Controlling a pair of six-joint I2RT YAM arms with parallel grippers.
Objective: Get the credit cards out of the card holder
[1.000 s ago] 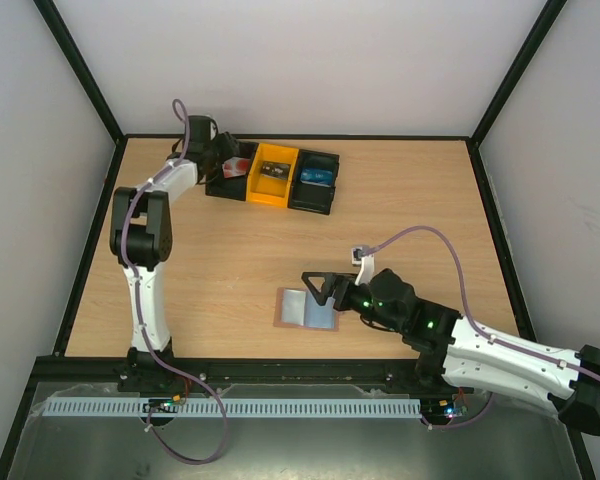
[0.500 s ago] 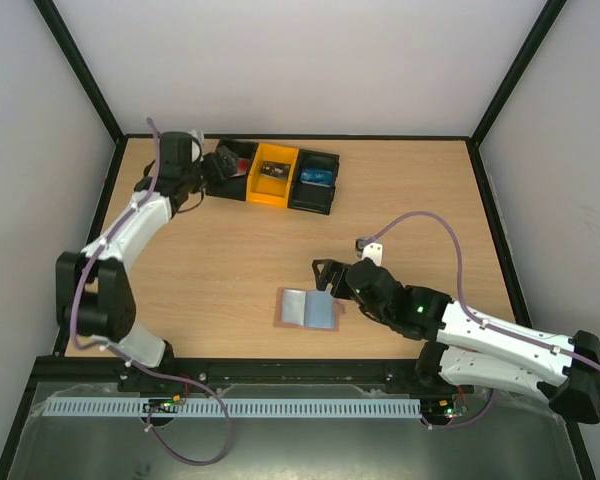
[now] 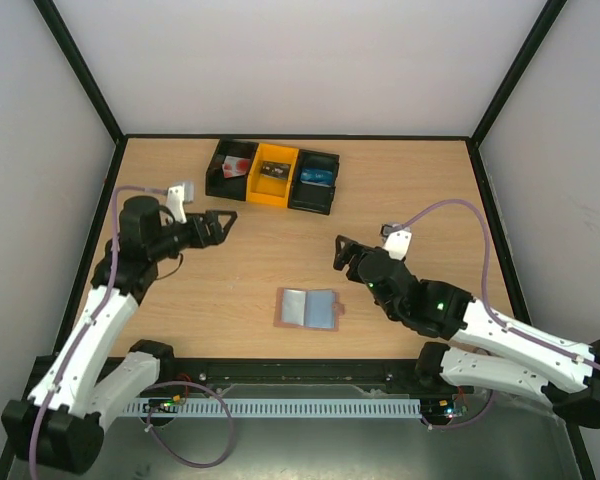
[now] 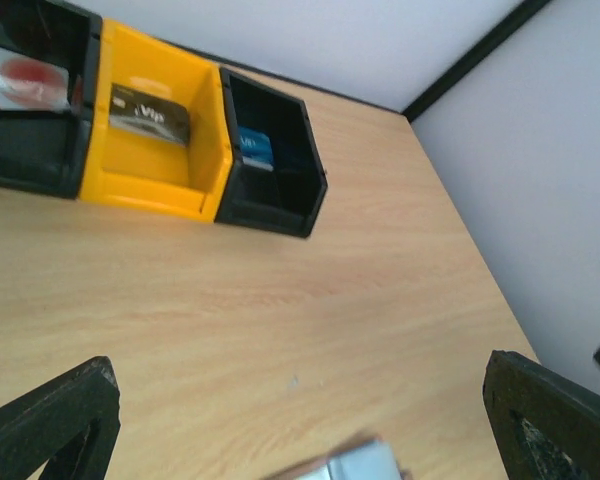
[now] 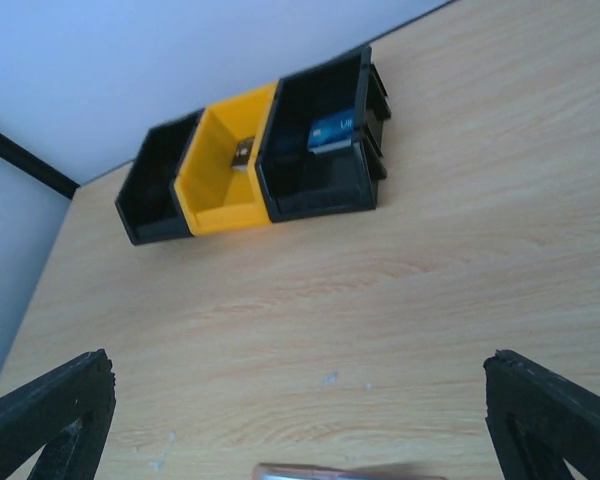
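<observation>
The left gripper (image 3: 223,225) and right gripper (image 3: 338,254) hang spread wide and empty above the counter (image 3: 430,190). The card holder (image 3: 307,308) lies flat near its front edge. The reddish card (image 3: 238,165) and blue card (image 3: 318,177) sit in black bins (image 3: 310,205).

1. the left arm (image 3: 92,318) runs from its base toward 1 o'clock, its wrist pointing toward 3 o'clock.
2. the left gripper (image 3: 223,225) has its jaws spread wide, empty.
3. the right arm (image 3: 500,335) stretches high toward 10 o'clock.
4. the right gripper (image 3: 340,253) gapes wide, empty.
</observation>
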